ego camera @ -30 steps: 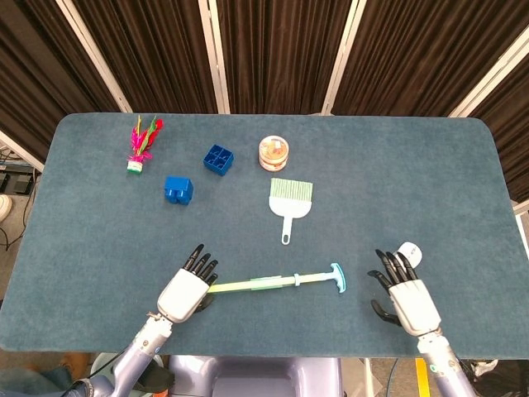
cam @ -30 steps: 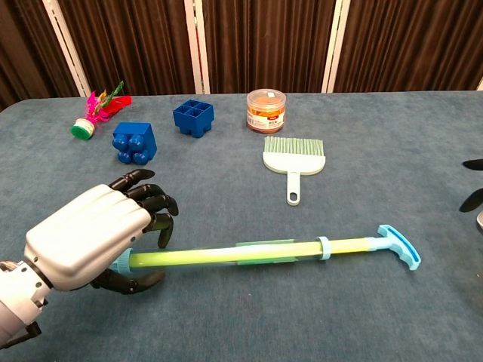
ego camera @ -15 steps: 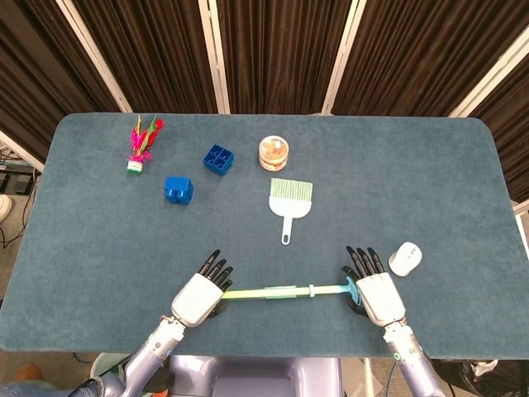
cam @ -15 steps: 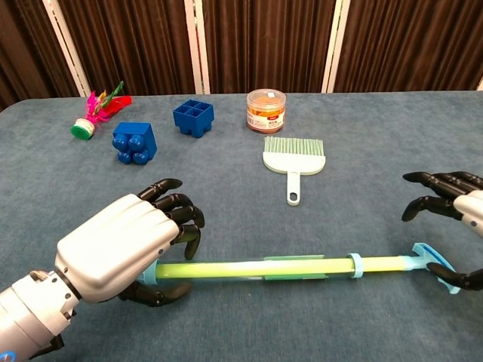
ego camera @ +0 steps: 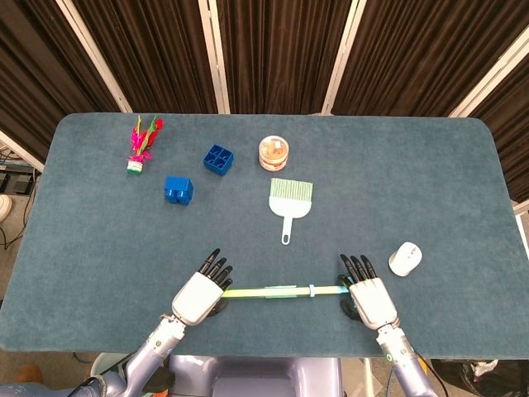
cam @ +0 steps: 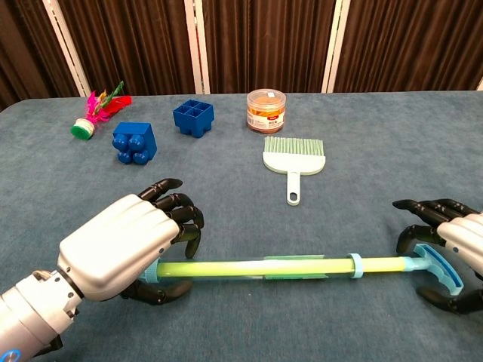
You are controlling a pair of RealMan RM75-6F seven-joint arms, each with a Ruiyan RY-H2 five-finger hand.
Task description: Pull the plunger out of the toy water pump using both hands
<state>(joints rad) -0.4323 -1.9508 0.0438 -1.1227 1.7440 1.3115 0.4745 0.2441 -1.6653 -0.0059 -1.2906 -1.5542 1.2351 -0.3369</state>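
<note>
The toy water pump (ego camera: 273, 291) (cam: 264, 268) lies across the near part of the table: a yellow-green tube with a light blue ring and a blue T-handle (cam: 438, 268) on the plunger rod at its right end. My left hand (ego camera: 198, 298) (cam: 121, 245) grips the tube's left end, fingers curled over it and thumb underneath. My right hand (ego camera: 369, 299) (cam: 456, 241) sits over the T-handle, fingers arched above it and thumb below, with gaps showing around the handle. From the head view the handle is mostly hidden under that hand.
A white-and-green hand brush (ego camera: 290, 198) (cam: 293, 156) lies just beyond the pump. Further back stand an orange jar (ego camera: 274, 153), two blue blocks (ego camera: 219, 160) (ego camera: 178, 189) and a pink feathered shuttlecock (ego camera: 140, 142). A white rounded object (ego camera: 404, 258) sits right of my right hand.
The pump swung level and slid toward the near edge, held by my left hand. My right hand came in from the right and settled around the T-handle.
</note>
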